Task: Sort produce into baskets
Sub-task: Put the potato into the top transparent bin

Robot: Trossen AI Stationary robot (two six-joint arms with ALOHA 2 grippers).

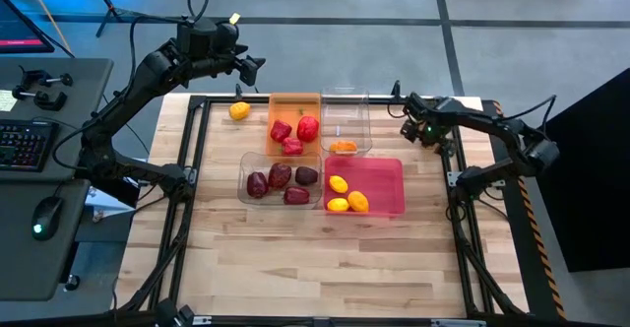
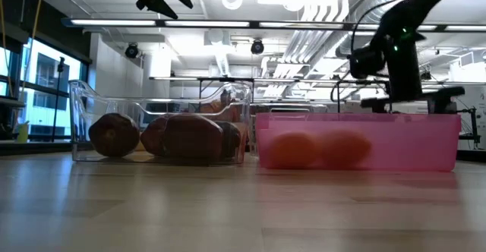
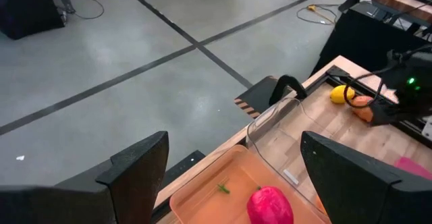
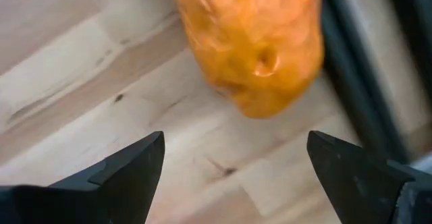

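My right gripper [image 1: 411, 128] hangs open at the table's far right, pointing down. In its wrist view an orange piece of produce [image 4: 250, 42] lies on the wood just beyond the open fingers [image 4: 229, 150], untouched. The left wrist view shows that orange piece [image 3: 362, 108] beside a yellow one [image 3: 339, 94]. My left gripper [image 1: 258, 68] waits open, high above the table's far left. The orange basket [image 1: 293, 105] holds pink-red produce [image 1: 307, 127]. A clear basket [image 1: 246, 169] holds maroon pieces [image 1: 281, 176]. The pink basket [image 1: 389, 184] holds yellow and orange pieces [image 1: 346, 201]. The second clear basket [image 1: 345, 110] holds one orange piece [image 1: 343, 147].
One yellow-orange piece [image 1: 239, 110] lies loose on the wood at the far left, beside the orange basket. A black frame rail [image 1: 455, 160] runs along the table's right edge close to my right gripper. The near half of the table [image 1: 325, 268] is bare wood.
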